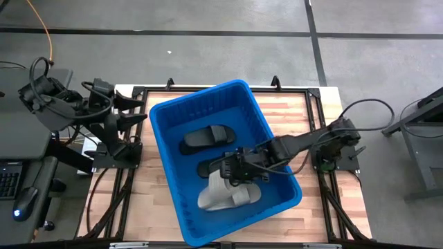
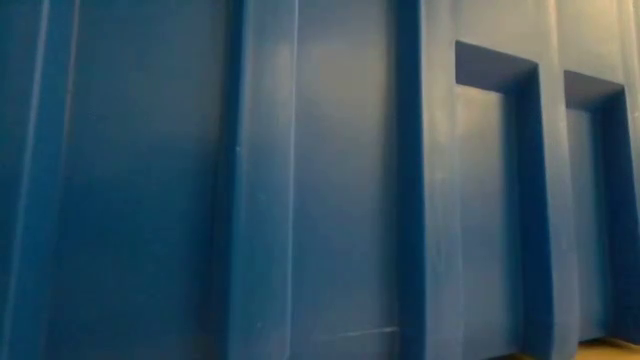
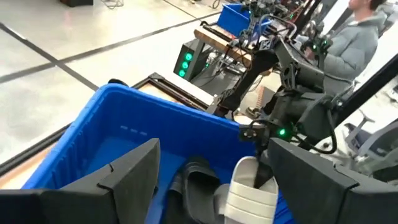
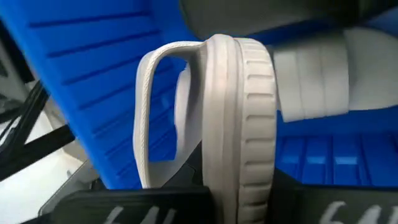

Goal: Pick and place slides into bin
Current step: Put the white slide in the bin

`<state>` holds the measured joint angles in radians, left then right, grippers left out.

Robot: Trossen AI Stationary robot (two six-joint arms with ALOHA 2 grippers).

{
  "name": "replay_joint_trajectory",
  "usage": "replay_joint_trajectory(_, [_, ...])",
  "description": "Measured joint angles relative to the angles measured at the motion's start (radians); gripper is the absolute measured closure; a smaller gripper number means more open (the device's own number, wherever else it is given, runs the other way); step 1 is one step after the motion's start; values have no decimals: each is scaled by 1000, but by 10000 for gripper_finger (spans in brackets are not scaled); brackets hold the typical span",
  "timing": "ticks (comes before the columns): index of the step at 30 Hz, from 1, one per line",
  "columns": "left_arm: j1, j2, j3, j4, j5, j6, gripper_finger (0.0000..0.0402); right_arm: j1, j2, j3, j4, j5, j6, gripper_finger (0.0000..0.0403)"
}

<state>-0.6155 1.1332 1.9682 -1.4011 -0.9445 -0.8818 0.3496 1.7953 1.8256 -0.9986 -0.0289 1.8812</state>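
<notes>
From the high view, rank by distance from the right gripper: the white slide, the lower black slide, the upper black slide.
Right gripper, shut on the white slide, over the bin.
1. white slide: held, hanging under it.
2. lower black slide: beside it.
3. upper black slide: farther, toward the bin's far wall.

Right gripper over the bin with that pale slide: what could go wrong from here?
1. The right gripper, shut on a pale slide, hangs over a second pale slide; a drop could leave the two stacked crooked.
2. Two black slides lie just beside it in the bin; lowering further might press the fingers onto them.
3. The left gripper waits open near the rim, which could catch it if it swings in.
</notes>
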Motion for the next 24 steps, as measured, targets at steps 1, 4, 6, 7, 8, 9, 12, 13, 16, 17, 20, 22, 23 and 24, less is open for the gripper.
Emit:
replay_joint_trajectory(1, [0,0,0,-1,4,12,112,1,8,0,0,-1,5,399])
replay_joint_trajectory(4, [0,1,0,-9,13,39,112,-2,23,-6,15,-38,7,399])
replay_joint_trajectory(6, [0,2,0,-10,15,47,112,-5,38,-7,15,-59,13,400])
replay_joint_trajectory(7, [0,1,0,-11,19,49,112,-5,43,-8,8,-65,24,400])
replay_joint_trajectory(8, [0,0,0,-14,21,50,112,-6,45,-8,-6,-65,26,400])
replay_joint_trajectory(9, [0,0,0,-16,22,51,112,-6,46,-8,-13,-55,27,400])
replay_joint_trajectory(12, [0,1,0,-24,22,67,112,-6,46,-8,0,-48,26,400])
replay_joint_trajectory(13, [0,1,0,-23,22,72,112,-8,46,-8,1,-37,26,400])
replay_joint_trajectory(16, [0,1,0,-24,22,74,112,-14,50,-8,3,-23,26,400])
replay_joint_trajectory(17, [0,1,0,-24,21,74,112,-15,52,-8,11,-20,26,400])
replay_joint_trajectory(20, [0,1,0,-23,18,91,112,-17,59,-8,9,-10,21,400])
replay_joint_trajectory(22, [0,1,0,-23,12,100,112,-16,72,-8,-7,-35,6,400])
replay_joint_trajectory(23, [0,1,0,-23,11,100,112,-16,82,-9,-12,-55,6,400])
replay_joint_trajectory(24, [0,1,0,-23,11,100,112,-16,90,-9,-12,-71,5,400])
